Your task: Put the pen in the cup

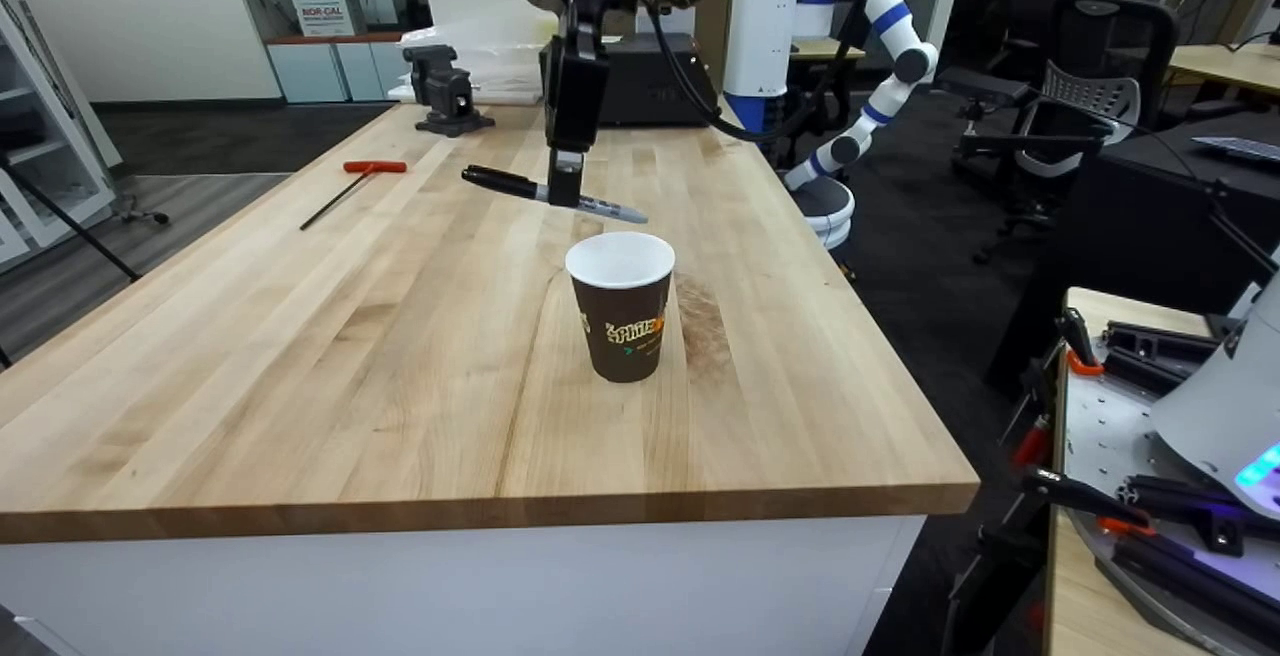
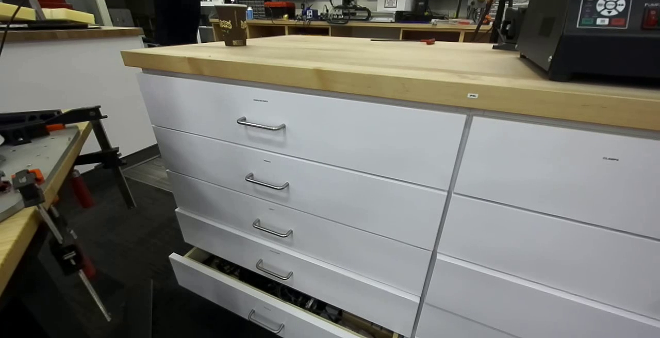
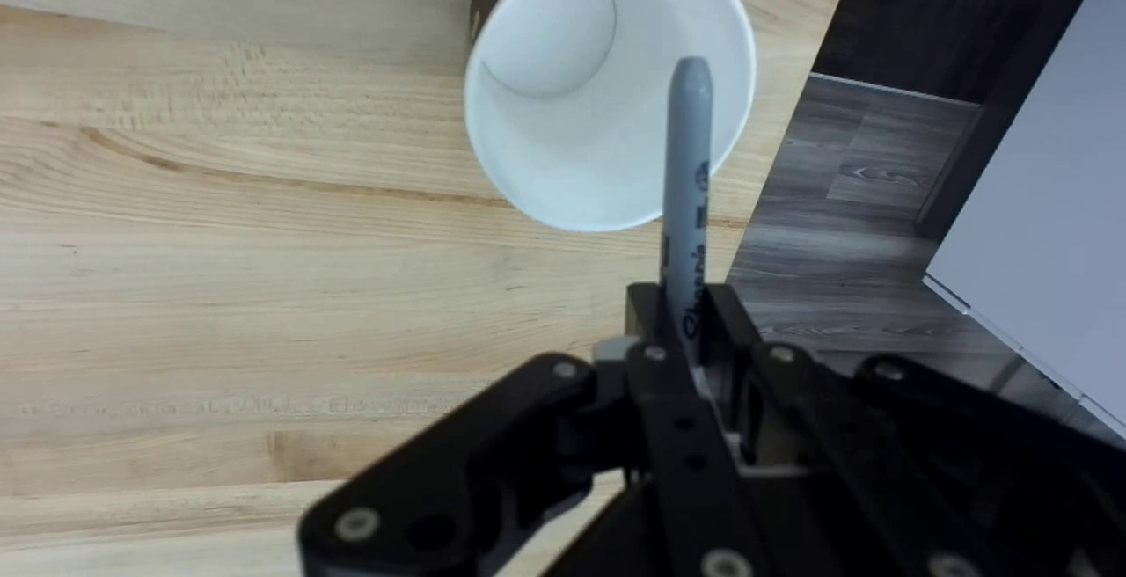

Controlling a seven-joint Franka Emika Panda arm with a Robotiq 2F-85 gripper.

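Observation:
The pen, a grey marker (image 1: 612,209) with a black cap, is held roughly level, its grey end dipping slightly. My gripper (image 1: 566,188) is shut on the pen's barrel, behind and above the cup in that exterior view. The brown paper cup (image 1: 622,331) with white rim and inside stands upright on the table; it also shows in an exterior view (image 2: 232,26). In the wrist view, the pen (image 3: 688,146) sits between the fingertips (image 3: 684,304), and its grey tip overlaps the cup's mouth (image 3: 589,146). The pen and gripper are seen behind and above the cup in that exterior view.
A red T-handled tool (image 1: 375,167) lies on the wooden table (image 1: 350,416). A black vise-like stand (image 1: 448,91) and a dark boxy device (image 1: 655,81) stand at the far end. The cup is near the table's front edge. A lower drawer (image 2: 258,297) hangs open.

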